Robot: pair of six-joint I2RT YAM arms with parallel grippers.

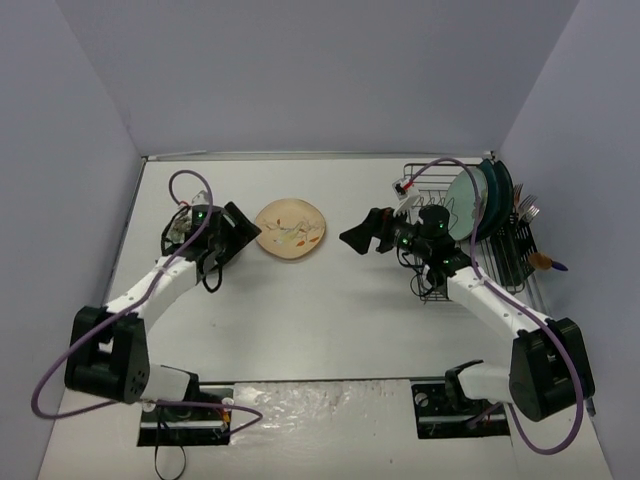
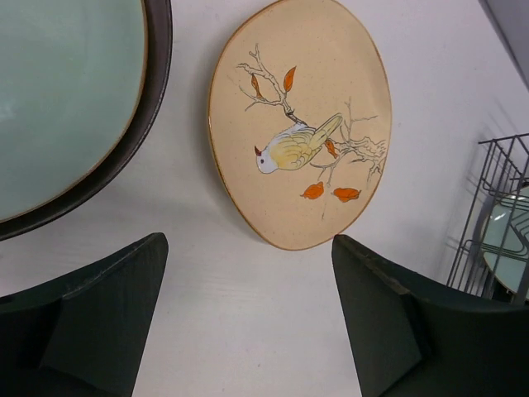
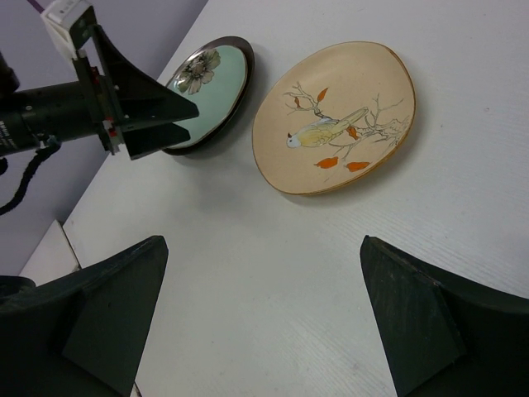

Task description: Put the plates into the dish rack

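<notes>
A cream plate point(image 1: 290, 230) with a bird and orange leaves lies flat at mid-table point(image 2: 302, 124) point(image 3: 335, 116). Left of it lies a mint-green plate point(image 2: 66, 107) with a dark rim and a flower motif point(image 3: 207, 83); my left arm hides most of it in the top view. My left gripper point(image 1: 245, 228) is open just left of the cream plate, its jaws point(image 2: 250, 244) empty over bare table. My right gripper point(image 1: 350, 238) is open to the plate's right, also empty point(image 3: 264, 244). The dish rack point(image 1: 428, 172) at the right holds an upright mint plate point(image 1: 462, 203) and dark teal plates point(image 1: 497, 185).
Cutlery point(image 1: 525, 215) stands in the holder on the rack's right side. Grey walls close in the table on the left, back and right. A corner of the rack's wires point(image 2: 496, 215) shows in the left wrist view, beyond the cream plate.
</notes>
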